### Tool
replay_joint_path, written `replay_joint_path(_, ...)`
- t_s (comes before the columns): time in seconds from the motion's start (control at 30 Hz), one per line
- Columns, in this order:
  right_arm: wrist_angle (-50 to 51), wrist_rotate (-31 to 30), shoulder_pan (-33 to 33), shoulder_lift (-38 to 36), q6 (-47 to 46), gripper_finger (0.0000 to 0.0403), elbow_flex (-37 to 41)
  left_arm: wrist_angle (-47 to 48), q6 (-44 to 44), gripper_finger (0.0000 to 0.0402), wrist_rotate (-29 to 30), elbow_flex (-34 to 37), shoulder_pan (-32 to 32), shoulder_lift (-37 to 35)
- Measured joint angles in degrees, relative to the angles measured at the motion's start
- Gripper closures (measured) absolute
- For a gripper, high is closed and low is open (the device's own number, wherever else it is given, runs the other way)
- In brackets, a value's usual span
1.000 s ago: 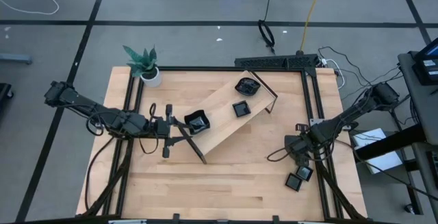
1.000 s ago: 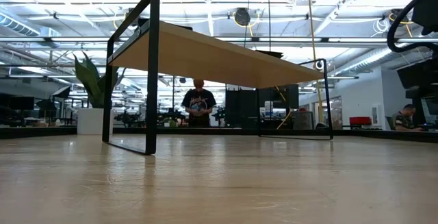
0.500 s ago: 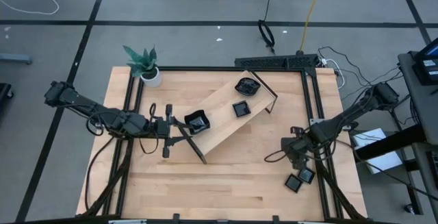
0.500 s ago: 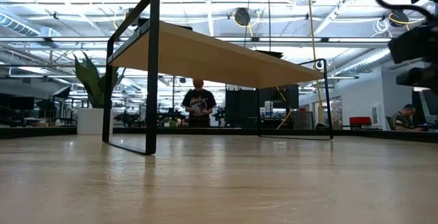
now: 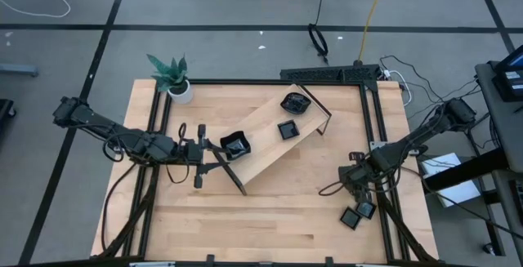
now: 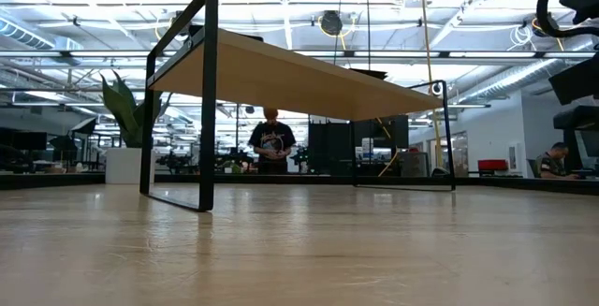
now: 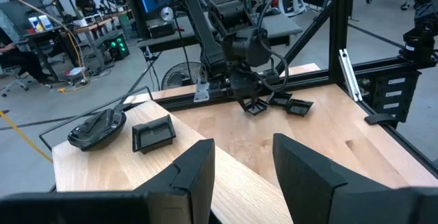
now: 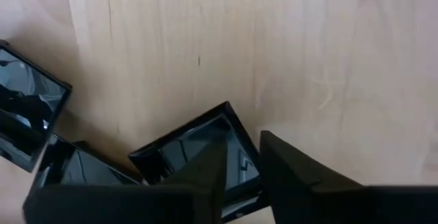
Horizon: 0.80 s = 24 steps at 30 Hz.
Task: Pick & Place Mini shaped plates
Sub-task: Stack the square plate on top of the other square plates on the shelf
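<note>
Three mini shaped plates lie on the raised pale wooden tray: one at its left end, a square one and a wavy one. More square black plates sit on the table near its right edge. My right gripper hangs over them and is part open around one plate's side. Beside that plate lie two others. My left gripper waits open at the tray's left end, touching nothing. My right gripper is at the square plate's side wall near a corner, not yet gripping it. One finger stands inside the dish and the other outside. The fingers come from above, pointing down. Whether the plate is lifted clear cannot be told.
A potted plant stands at the table's far left corner. The tray's black end rails hold it above the tabletop. Black frame posts run along both table sides. Bare wood lies along the near edge. People show in the room beyond.
My right gripper has shifted a little toward the table's far left and then back toward the near edge, staying over the plates at the right side. The left arm and the tray have kept still.
</note>
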<state>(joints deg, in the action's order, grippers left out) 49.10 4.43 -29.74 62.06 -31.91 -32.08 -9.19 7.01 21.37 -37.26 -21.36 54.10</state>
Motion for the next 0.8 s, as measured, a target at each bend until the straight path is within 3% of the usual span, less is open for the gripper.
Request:
replay_joint_path(0.2, 0.0, -0.1, 0.0, 0.0, 0.5, 0.0364, 0.0, 0.0, 0.0, 0.025, 0.0, 0.0, 0.0, 0.0)
replay_joint_path(0.53, -1.9, -3.0, 0.0, 0.0, 1.2, 0.0394, 0.0, 0.0, 0.0, 0.025, 0.0, 0.0, 0.0, 0.0)
replay_joint_path(0.63, -2.8, -2.2, 0.0, 0.0, 1.1, 0.0381, 0.0, 0.0, 0.0, 0.025, 0.0, 0.0, 0.0, 0.0)
replay_joint_path(0.8, -2.0, -4.1, 0.0, 0.0, 0.3, 0.0319, 0.0, 0.0, 0.0, 0.025, 0.0, 0.0, 0.0, 0.0)
